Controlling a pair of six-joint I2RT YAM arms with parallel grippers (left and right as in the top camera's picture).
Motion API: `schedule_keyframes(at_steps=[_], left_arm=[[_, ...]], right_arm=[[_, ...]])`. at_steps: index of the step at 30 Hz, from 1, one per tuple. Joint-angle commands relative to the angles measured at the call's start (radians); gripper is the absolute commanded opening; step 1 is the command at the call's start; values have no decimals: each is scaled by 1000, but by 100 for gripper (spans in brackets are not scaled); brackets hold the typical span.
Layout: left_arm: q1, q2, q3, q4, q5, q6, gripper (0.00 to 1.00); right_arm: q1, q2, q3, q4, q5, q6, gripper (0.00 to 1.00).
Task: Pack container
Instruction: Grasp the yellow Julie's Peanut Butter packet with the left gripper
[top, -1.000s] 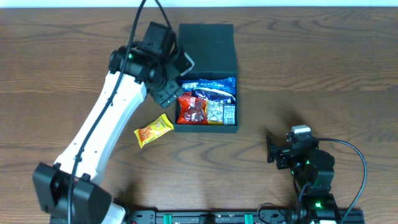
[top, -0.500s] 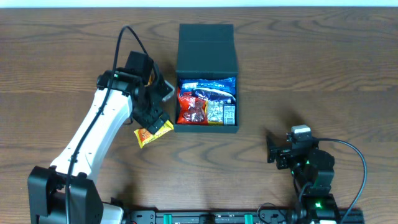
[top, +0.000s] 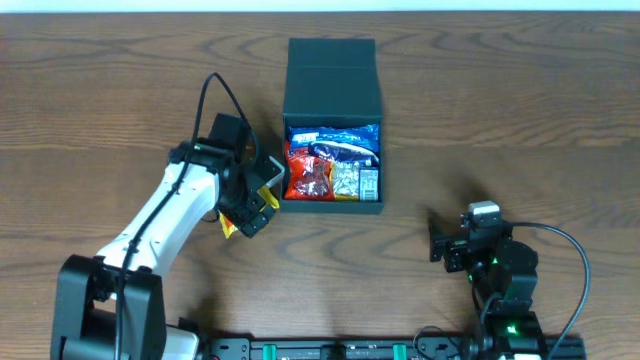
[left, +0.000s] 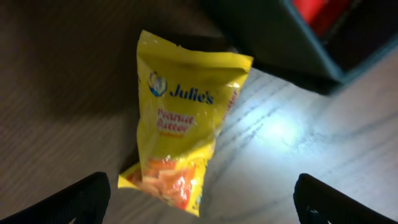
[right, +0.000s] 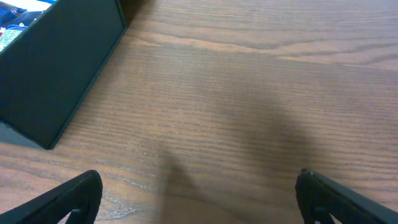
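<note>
1. Bench: brown wood-grain top, carrying everything listed.
2. Yellow snack packet: printed "Julie's Peanut Butter", orange picture at one end; lies flat on the bench just beside a corner of the container.
3. Red snack packet: inside the container, left side.
4. Blue packet: inside, along the far side, above the red one.
5. Silvery packet: inside, right of the red one.
6. Small green-and-white packet: inside, against the right wall.
7. Black cable: loops over the bench at lower right.
</note>
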Motion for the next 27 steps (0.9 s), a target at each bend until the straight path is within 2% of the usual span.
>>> schedule_keyframes(at_steps=[1,4,8,27], left_arm=[[-9,-19,-57,65,-66,-4,95],[-8,-19,-128,161,-87,-8,95],[-8,-19,-167,203,-78,-8,95],[-6,-18,-182,261,-50,-7,95]], right_arm=[[-6,-5,-4,-1,3,5,99],[-6,-5,-4,-1,3,5,99],[-6,-5,-4,-1,3,5,99],[-6,-5,-4,0,3,5,99]])
